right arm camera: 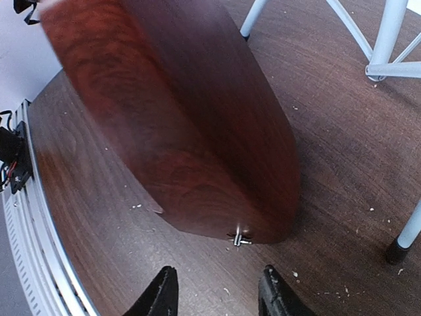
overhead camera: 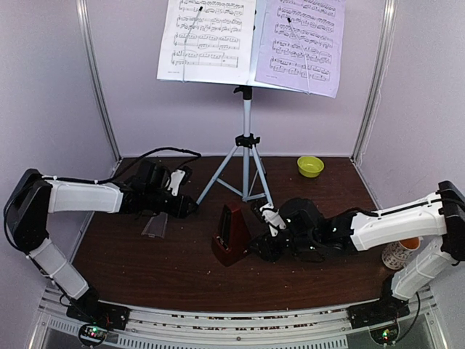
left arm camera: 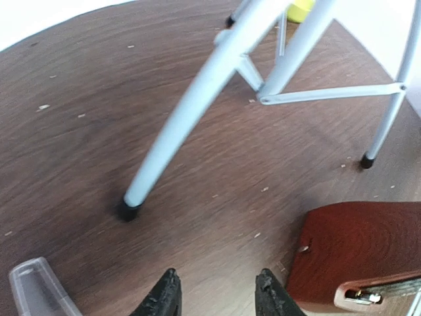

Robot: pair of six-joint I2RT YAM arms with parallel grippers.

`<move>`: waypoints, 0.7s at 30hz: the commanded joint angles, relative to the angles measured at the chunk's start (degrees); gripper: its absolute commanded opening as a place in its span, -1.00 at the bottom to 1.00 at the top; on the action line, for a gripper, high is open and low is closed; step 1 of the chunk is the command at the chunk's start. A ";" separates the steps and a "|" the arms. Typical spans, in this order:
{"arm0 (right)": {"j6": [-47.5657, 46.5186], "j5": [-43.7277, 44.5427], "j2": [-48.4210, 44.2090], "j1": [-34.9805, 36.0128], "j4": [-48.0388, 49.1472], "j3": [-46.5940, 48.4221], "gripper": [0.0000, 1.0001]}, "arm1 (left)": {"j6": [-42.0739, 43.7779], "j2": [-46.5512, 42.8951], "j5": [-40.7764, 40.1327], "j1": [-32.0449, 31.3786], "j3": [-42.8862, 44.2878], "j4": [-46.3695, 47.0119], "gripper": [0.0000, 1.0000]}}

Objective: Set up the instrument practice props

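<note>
The music stand (overhead camera: 247, 138) stands upright on its silver tripod at the back centre, with the white sheet (overhead camera: 207, 38) and the lavender sheet (overhead camera: 301, 43) on its desk. The dark-red metronome (overhead camera: 231, 233) stands on the table in front of the tripod; it also shows in the left wrist view (left arm camera: 358, 253) and the right wrist view (right arm camera: 177, 112). Its clear cover (overhead camera: 155, 226) lies apart to the left, also in the left wrist view (left arm camera: 36, 289). My left gripper (left arm camera: 217, 293) is open and empty, left of the metronome. My right gripper (right arm camera: 217, 293) is open and empty, just right of the metronome's base.
A small green bowl (overhead camera: 310, 166) sits at the back right. A patterned cup (overhead camera: 399, 253) stands at the right edge behind my right arm. Tripod legs (left arm camera: 191, 112) spread over the table's middle. The enclosure walls stand close on both sides.
</note>
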 commanded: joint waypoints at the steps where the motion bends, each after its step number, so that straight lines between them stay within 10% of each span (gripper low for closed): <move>1: 2.03 3.84 3.14 0.25 2.59 2.91 -0.17 | -3.08 3.32 5.59 -1.50 -1.20 12.31 -0.24; 21: -1.56 3.46 10.13 -5.02 3.66 9.36 -0.22 | -4.73 5.37 13.83 -7.25 -8.87 21.10 -0.32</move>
